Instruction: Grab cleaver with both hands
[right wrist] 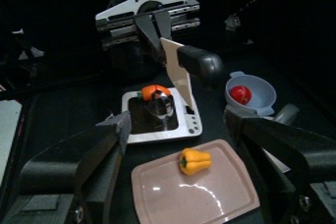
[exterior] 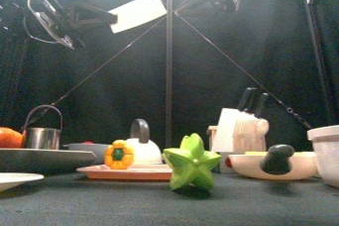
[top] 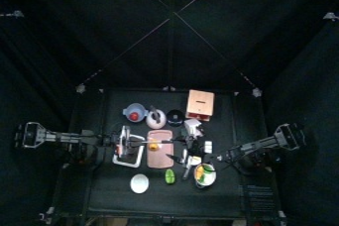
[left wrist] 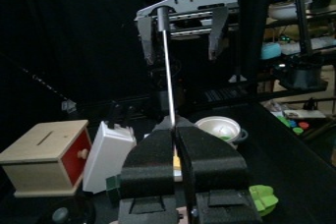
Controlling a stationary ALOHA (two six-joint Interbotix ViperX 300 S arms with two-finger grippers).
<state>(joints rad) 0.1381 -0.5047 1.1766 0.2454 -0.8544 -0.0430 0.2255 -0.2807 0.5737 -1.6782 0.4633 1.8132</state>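
Black curtains (exterior: 265,42) closed in the small black counter (top: 99,185), which was crowded with kitchen things. Both arms were raised above it, the left reaching from the left side and the right from the right side. Between them the cleaver (exterior: 139,12) hung high over the counter's left half, well clear of everything below, its pale blade pointing up and to the right. The left pincer (left wrist: 175,154) was clamped tight on the near end of the cleaver, whose blade ran edge-on away from it toward the right pincer (left wrist: 186,27). That pincer stood spread wide some way off from the blade, gripping nothing; it was not touching the metal. Below lay a pink cutting board (right wrist: 171,194) carrying a yellow pepper (right wrist: 195,159), with a green star fruit (exterior: 192,164) at the near edge. One hand's hold looked done and the second seemed the step in hand: the next move probably called for squaring the wide jaws on the blade's flat sides and closing gently, without twisting it in the left's grasp.
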